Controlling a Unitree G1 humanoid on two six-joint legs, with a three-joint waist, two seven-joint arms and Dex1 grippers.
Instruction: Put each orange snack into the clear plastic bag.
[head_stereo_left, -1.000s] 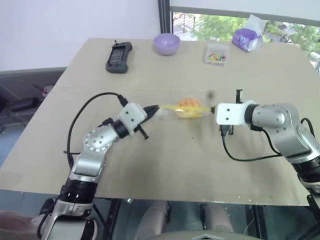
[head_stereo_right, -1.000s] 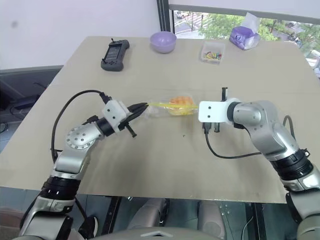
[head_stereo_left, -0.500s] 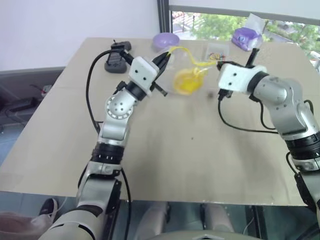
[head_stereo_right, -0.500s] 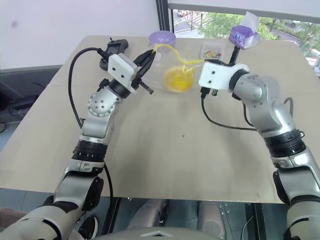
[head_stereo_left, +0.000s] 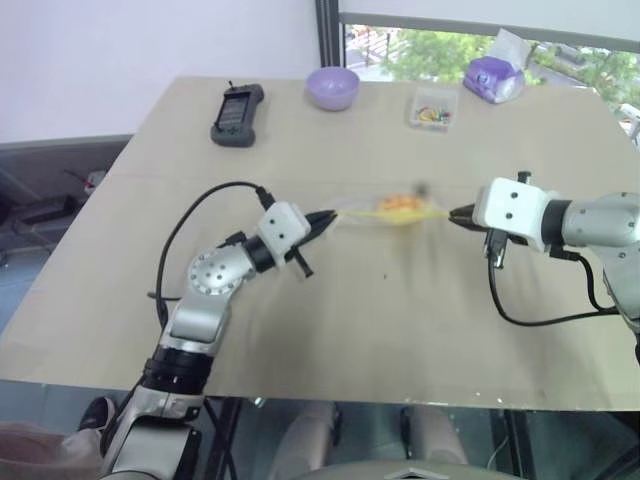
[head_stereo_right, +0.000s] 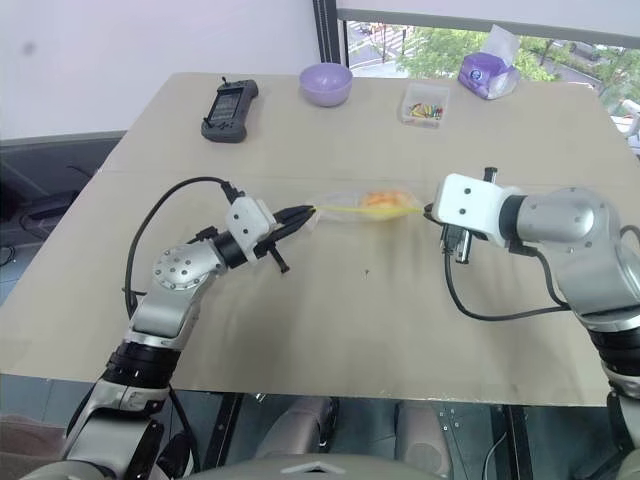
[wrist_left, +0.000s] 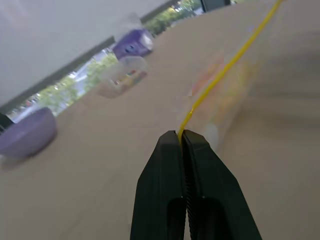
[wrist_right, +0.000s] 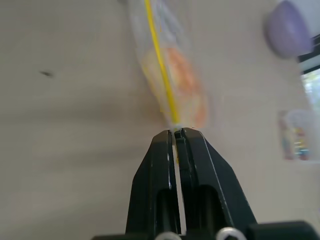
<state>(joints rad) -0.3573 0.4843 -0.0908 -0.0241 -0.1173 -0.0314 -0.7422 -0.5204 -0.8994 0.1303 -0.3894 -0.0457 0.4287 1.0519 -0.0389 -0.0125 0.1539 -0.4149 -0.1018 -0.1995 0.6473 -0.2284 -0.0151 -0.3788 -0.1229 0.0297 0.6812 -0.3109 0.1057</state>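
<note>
Several orange snacks (head_stereo_right: 385, 200), light and soft by my reckoning, sit inside the thin, slippery clear plastic bag (head_stereo_right: 365, 206) stretched mid-surface between my left pincer (head_stereo_right: 308, 212) and right pincer (head_stereo_right: 430, 211), each clamped on an end of its yellow strip, the firmest hold.
</note>
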